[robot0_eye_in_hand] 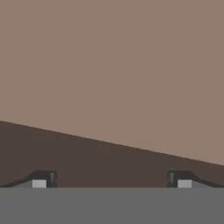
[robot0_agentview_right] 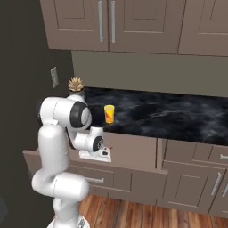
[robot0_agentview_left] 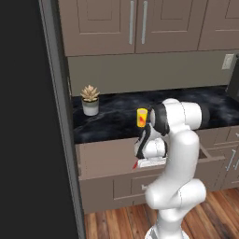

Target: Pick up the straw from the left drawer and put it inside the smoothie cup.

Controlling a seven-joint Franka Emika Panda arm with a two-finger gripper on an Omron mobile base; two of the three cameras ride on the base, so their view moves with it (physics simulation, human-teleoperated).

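Gripper (robot0_eye_in_hand: 111,181) is down inside the open drawer (robot0_agentview_left: 105,156), jaws spread wide, nothing between them, just brown drawer floor ahead. A bit of the red straw (robot0_agentview_left: 135,164) pokes out beside the hand. Cup (robot0_agentview_left: 142,117) sits on the counter (robot0_agentview_left: 112,119) right behind, succulent pot (robot0_agentview_left: 90,100) well off left.

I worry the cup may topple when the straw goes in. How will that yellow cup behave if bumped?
The smoothie cup is small, narrow and upright, so it probably tips easily. It likely slides on the glossy counter.
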